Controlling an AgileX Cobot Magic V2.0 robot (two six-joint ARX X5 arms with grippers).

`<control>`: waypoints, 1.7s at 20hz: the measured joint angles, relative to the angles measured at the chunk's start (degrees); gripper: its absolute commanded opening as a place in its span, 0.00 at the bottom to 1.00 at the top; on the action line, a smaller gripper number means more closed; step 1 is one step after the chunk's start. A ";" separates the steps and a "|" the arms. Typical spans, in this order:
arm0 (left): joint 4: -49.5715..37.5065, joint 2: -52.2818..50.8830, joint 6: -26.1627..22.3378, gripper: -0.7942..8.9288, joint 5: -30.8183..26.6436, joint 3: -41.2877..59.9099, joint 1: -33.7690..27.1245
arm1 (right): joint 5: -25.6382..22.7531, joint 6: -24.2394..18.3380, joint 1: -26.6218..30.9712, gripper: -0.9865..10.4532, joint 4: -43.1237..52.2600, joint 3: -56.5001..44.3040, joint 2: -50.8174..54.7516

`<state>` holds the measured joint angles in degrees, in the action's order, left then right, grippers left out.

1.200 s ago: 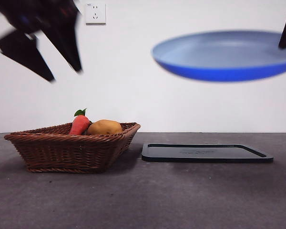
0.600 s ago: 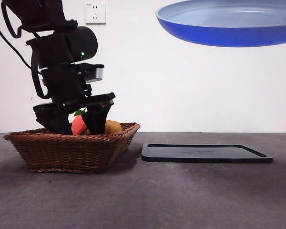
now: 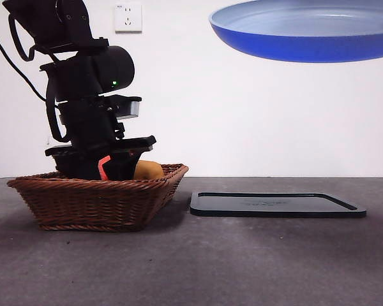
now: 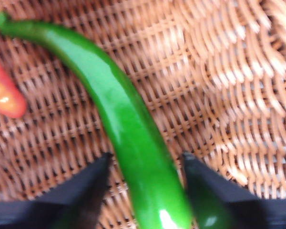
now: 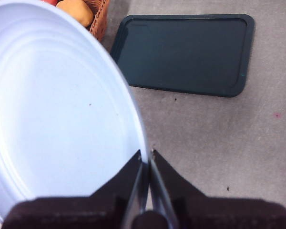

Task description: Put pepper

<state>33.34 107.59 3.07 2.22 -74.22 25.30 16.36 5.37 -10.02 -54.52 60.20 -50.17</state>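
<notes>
Left pincer [image 4: 145, 164] is straddling your pepper [image 4: 119, 119] in the basket [image 4: 238, 95], jaws apart; that glossy skin could be slipping sideways on closing. Right pincer [image 5: 146, 157] is clamping the plate [image 5: 52, 109] high above.

Left arm descends steeply from the upper left in the front view, wrist pointing downward, its left hand [image 3: 102, 167] sunk below the rim of the basket [image 3: 153, 185]. Jaws stand apart, one on either side of the pepper [image 4: 124, 119], not yet closed on it. Right hand [image 5: 147, 160] is raised high, jaws pinched tight on the rim of the blue plate [image 5: 52, 109], holding it aloft.
</notes>
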 measured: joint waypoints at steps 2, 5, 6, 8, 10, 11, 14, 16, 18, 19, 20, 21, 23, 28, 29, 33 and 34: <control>0.09 0.00 0.00 0.24 0.98 0.00 0.04 | -0.02 0.00 -0.02 0.09 0.00 0.00 0.00; 0.50 -0.04 0.00 0.24 1.16 0.00 0.17 | -0.04 -0.02 -0.02 0.09 0.00 0.00 -0.11; 0.83 -0.24 0.00 0.24 1.16 0.00 0.17 | -0.07 -0.02 -0.02 0.09 0.00 0.00 -0.22; 1.55 -1.57 0.00 0.24 1.14 0.00 0.17 | -0.07 -0.02 -0.02 0.09 0.00 0.00 -0.48; 2.14 -4.15 0.00 0.24 1.14 0.00 0.17 | -0.07 -0.02 -0.02 0.09 0.00 0.00 -0.87; 2.51 -5.60 0.00 0.24 1.16 0.00 0.17 | -0.07 -0.02 -0.02 0.09 0.00 0.00 -1.31; 3.67 -10.47 0.00 0.24 3.06 0.00 0.17 | -0.04 0.00 -0.02 0.09 -0.37 0.00 -4.59; 4.74 -15.02 0.00 0.24 5.90 0.00 0.46 | -0.07 0.02 -0.02 0.09 -0.26 0.00 -9.20; 5.33 -19.91 0.15 0.24 9.42 0.00 1.18 | -0.07 0.48 -0.02 0.09 0.57 0.00 -14.60; 5.55 -22.10 0.61 0.24 12.00 0.00 1.64 | -0.02 1.09 -0.02 0.09 1.46 0.00 -17.57; 5.55 -24.11 0.94 0.24 15.08 0.00 2.36 | 0.02 1.84 -0.02 0.09 2.62 0.00 -20.55; 5.55 -25.53 1.14 0.24 17.59 0.00 3.17 | 0.59 2.60 -0.02 0.09 3.72 0.00 -23.30; 5.55 -26.69 1.46 0.24 20.24 -0.04 5.97 | 4.35 4.63 -0.48 0.09 6.23 0.00 -28.61; 4.07 -21.20 0.79 0.24 17.18 -0.04 13.75 | 5.79 9.05 -3.80 0.09 10.03 0.00 -32.17; 3.08 -19.80 0.74 0.24 16.85 -0.04 14.67 | 5.79 9.25 -4.17 0.09 10.05 0.00 -32.17; 0.74 -14.27 0.57 0.24 16.39 -0.04 16.83 | 5.97 9.92 -4.59 0.09 9.64 0.00 -32.17; 0.50 -13.22 0.57 0.24 15.89 -0.04 17.29 | 5.97 9.92 -4.59 0.09 9.55 0.00 -32.17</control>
<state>33.85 94.37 3.64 18.11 -74.26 42.59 22.33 15.29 -14.61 -44.97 60.20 -82.35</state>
